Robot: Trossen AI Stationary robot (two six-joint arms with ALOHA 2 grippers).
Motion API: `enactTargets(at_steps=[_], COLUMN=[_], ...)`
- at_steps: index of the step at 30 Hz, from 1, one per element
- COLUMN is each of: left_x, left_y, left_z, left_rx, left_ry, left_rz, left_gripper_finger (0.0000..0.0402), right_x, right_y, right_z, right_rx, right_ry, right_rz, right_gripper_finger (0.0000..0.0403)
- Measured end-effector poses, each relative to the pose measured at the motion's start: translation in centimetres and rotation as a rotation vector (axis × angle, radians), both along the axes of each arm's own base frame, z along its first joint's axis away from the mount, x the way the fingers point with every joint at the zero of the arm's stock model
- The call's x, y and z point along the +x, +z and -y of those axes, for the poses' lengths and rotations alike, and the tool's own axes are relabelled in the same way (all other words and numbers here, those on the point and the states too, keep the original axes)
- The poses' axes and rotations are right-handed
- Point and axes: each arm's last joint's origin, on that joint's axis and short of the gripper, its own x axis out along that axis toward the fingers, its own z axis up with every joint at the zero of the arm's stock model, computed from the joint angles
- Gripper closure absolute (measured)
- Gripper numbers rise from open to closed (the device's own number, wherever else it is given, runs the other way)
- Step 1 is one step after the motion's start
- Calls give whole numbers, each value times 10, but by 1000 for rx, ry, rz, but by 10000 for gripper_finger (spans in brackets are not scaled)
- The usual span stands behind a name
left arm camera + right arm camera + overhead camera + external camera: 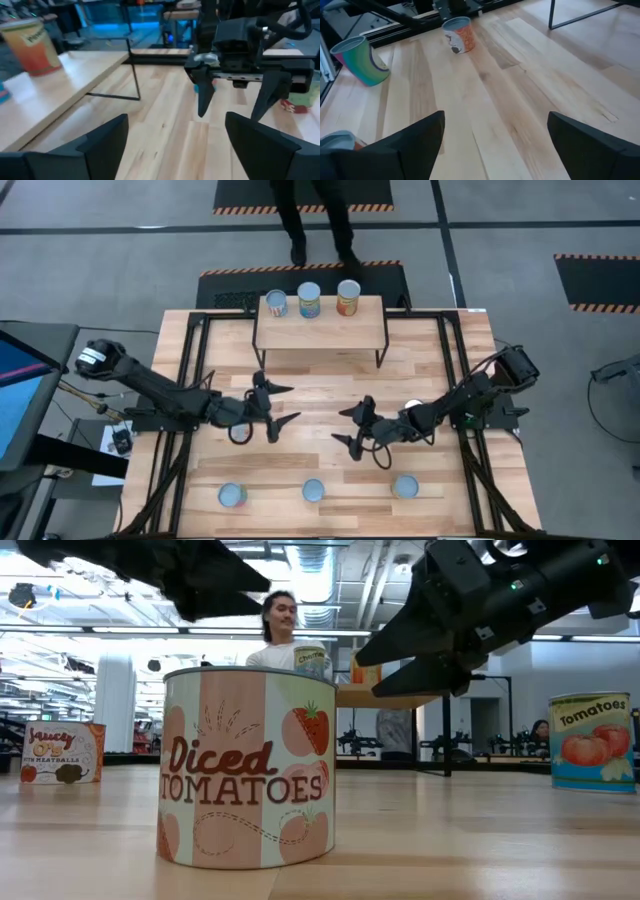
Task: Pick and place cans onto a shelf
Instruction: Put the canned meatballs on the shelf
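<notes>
Three cans (313,490) are seen along the near edge of the bench (420,375). Above mid-bench, the left tool (281,404) and right tool (349,425) are held facing each other, fingers spread wide, nothing gripped or touched. Farther back, three more cans (309,300) are stood on the shelf (320,333).

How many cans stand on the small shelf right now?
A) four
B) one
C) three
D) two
C: the high view shows three cans in a row on the shelf: a left can, a middle can and a right can.
</notes>
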Motion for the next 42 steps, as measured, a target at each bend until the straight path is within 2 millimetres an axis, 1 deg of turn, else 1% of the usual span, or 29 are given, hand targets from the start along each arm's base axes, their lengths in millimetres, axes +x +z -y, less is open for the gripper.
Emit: enactTargets(at_steps=[6, 8, 11, 14, 16, 23, 26, 29, 31, 34, 42], left_x=[-20, -25, -32, -45, -55, -91, -105, -115, -120, -123, -122], left_y=[-26, -35, -41, -43, -41, -35, -39, -45, -49, -52, -54], left_z=[11, 13, 13, 10, 7, 3, 3, 2, 1, -1, 0], left_rx=[5, 13, -4, -47, -106, -279, -367, -414, -412, -391, -358], left_ry=[37, 30, 32, 43, 61, 53, 23, 43, 76, 124, 147], left_rz=[-24, -81, -156, -231, -260, -355, -470, -591, -635, -655, -653], left_gripper_finger=[134, 144, 146, 136, 122, 53, 33, 27, 27, 28, 28], right_x=[0, 0, 0, 0, 0, 0, 0, 1, 2, 3, 3], right_y=[0, 0, 0, 0, 0, 0, 0, 0, 0, 0, 0], right_z=[2, 2, 2, 2, 2, 2, 2, 4, 6, 9, 11], right_rx=[27, 29, 31, 36, 36, 35, 30, 21, 16, 17, 22], right_ry=[-41, -42, -43, -45, -45, -46, -44, -47, -50, -54, -47], right_rz=[12, 13, 13, 15, 15, 15, 13, 11, 9, 8, 6], right_gripper_finger=[73, 84, 91, 91, 90, 73, 63, 54, 49, 45, 45])
